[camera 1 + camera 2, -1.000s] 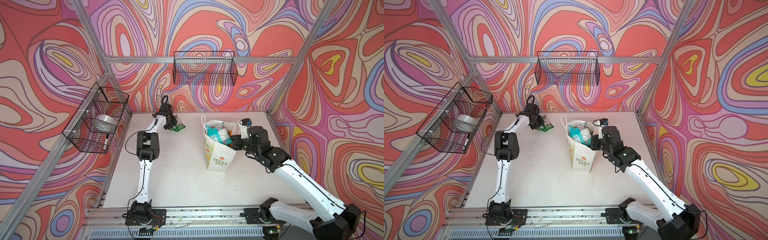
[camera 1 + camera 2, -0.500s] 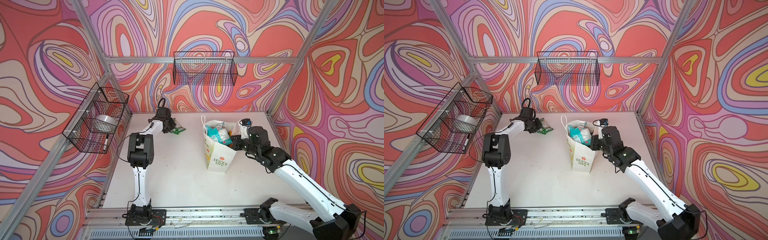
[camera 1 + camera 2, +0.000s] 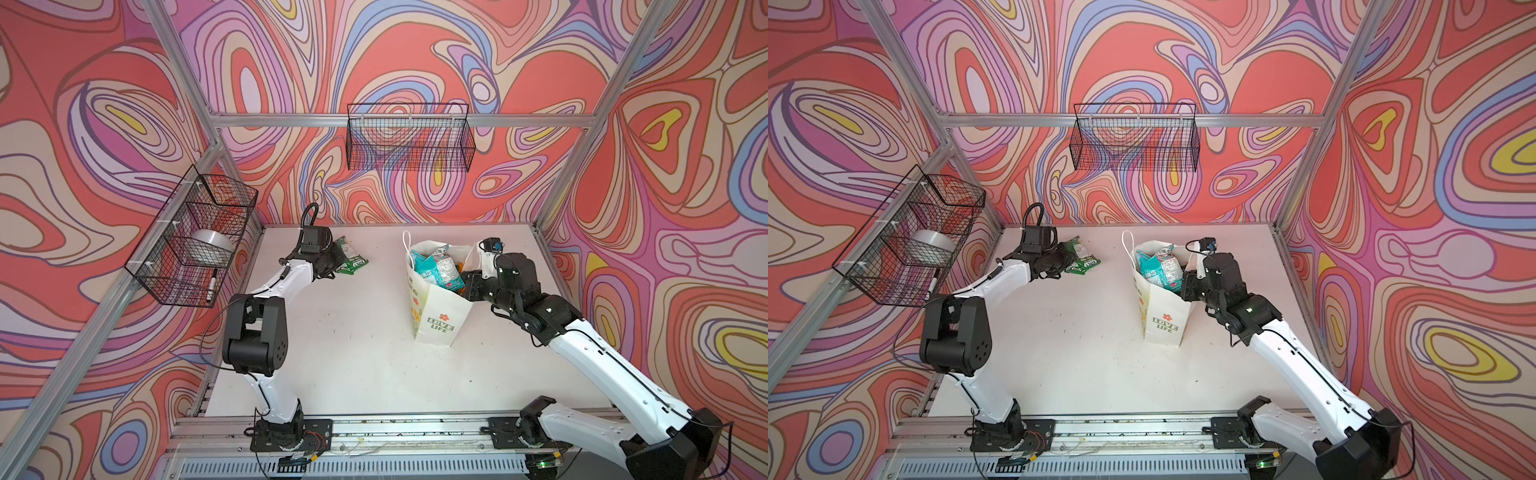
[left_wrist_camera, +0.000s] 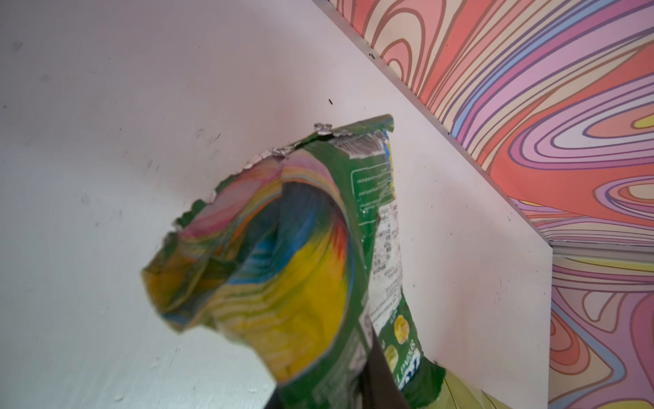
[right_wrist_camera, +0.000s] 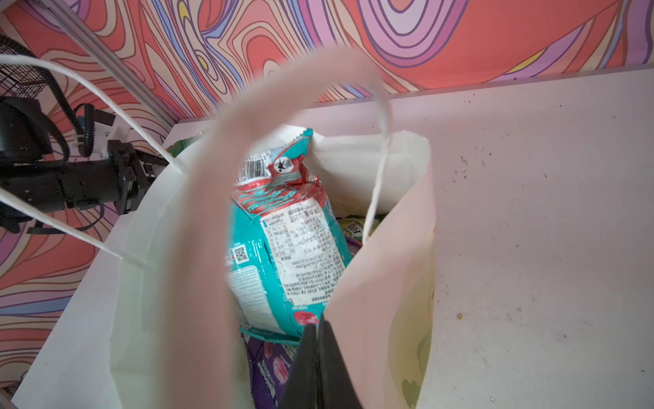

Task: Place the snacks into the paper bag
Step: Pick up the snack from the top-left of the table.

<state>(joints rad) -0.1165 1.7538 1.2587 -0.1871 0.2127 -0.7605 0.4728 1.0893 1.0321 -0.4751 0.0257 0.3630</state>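
Left gripper [image 3: 336, 266], reaching to about 11 o'clock on the white table [image 3: 353, 365], was clamped on the lower end of a green pouch [image 4: 300, 265]. One dark finger [image 4: 382, 389] showed against the foil in the left wrist view. The pouch's crimped end pointed away from the wrist and its printed wrapper was crumpled there, so a hold on the flatter end probably gave the pads the firmer bite. In a top view the pouch [image 3: 1081, 255] sat low over the table, and whether it had cleared the surface could not be told. From this grip the paper bag [image 3: 440, 307] stood toward 3 o'clock, well apart, upright, just to the 2 o'clock side of the table's centre. At the bag's 3 o'clock rim the right gripper [image 5: 317, 333], jaws pressed together, appeared to pinch the paper wall. This hold was judged to steady the light bag and keep its mouth spread for the incoming pouch. Inside, a teal pouch [image 5: 286, 248] stood on end and rose above the rim, with a purple pouch [image 5: 269, 364] beneath it. A cord handle [image 5: 377, 184] hung across the opening beside them and could snag a careless drop.
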